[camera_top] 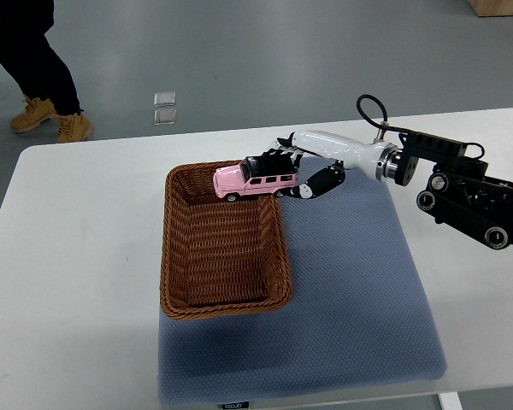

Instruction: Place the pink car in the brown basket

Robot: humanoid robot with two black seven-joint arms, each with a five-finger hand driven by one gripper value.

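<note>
Pink toy car [255,178], a boxy off-roader with a black roof rack, held at its rear end by the right hand [301,173], whose black-tipped fingers [284,155] close over the roof while the thumb presses from the near side; the car hangs over the far right corner of the brown wicker basket [225,301], nose pointing left, partly across the rim. The step in hand appears to be the delivery, with transport nearly complete; the next move would call for carrying the car a little further inward over the basket floor, lowering it, then opening the fingers. The basket rests on a blue-grey mat [359,307] on a white table [68,256]. Whether the wheels touch the rim cannot be told; the left arm is out of view; a person's legs and tan boots [51,120] are cut off at the upper left
</note>
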